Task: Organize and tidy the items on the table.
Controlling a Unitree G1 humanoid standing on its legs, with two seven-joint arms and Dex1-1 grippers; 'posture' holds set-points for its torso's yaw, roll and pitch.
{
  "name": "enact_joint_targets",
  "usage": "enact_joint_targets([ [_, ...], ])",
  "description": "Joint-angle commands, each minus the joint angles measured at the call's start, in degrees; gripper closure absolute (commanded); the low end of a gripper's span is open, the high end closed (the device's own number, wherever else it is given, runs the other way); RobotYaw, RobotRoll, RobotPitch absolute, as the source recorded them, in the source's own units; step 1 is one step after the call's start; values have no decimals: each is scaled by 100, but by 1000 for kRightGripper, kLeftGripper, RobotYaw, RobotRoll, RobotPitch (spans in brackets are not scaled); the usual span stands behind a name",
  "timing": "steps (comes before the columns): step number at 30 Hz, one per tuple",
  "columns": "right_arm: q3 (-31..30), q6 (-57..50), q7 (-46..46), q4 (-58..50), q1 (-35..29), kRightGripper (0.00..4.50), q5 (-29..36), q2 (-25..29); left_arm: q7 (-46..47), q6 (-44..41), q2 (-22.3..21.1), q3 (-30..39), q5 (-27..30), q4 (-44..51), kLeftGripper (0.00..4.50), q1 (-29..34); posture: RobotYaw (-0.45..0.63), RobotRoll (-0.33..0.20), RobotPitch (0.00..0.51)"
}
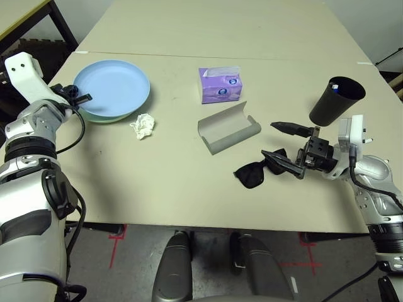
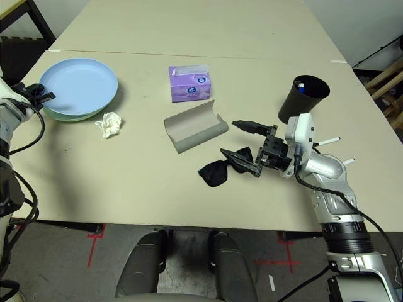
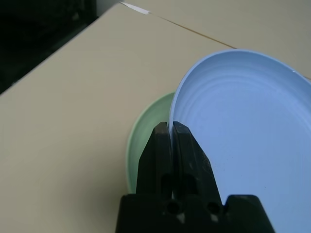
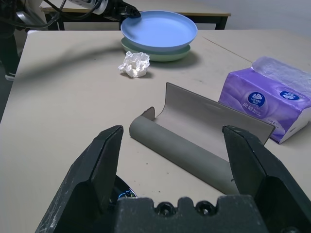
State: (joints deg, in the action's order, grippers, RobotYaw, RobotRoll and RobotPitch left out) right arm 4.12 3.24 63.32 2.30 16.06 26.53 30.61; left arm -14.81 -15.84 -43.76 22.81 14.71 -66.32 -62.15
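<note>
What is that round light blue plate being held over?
The round light blue plate is held just above a pale green plate. Just the green rim peeks out; the rest is covered.

Light blue plate, round, held over pale green plate, far left of table. Crumpled white tissue wad just beside the plates. Grey glasses case, open, mid-table. Black sunglasses, folded, near front edge. Black cup, upright, far right, something white and blue inside. White pen beside cup.
</note>
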Motion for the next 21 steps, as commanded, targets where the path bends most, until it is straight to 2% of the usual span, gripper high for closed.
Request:
enact_joint_targets([
  [1,27,-30,-23,-88,-109,0,43,-13,105,139,-100,25,-57,-95,4484,127,144,0,182],
  [6,35,-26,-61,-89,-109,0,49,-26,111,180,-88,-2,-73,-86,4484,209,144,0,182],
  [10,62,-40,-115,-85,-86,0,73,-37,-17,91,-66,-35,-69,-38,3423,251,143,0,182],
  [18,58,-50,-189,-105,-53,0,106,-48,-118,166,-55,-148,-137,160,252,377,143,0,178],
  [19,73,-64,-224,-113,-41,0,123,-59,-420,302,-27,-327,-234,341,29,484,143,0,177],
  [21,104,-94,-286,-120,-20,0,153,-78,-964,454,41,-559,-293,719,29,679,143,0,177],
])
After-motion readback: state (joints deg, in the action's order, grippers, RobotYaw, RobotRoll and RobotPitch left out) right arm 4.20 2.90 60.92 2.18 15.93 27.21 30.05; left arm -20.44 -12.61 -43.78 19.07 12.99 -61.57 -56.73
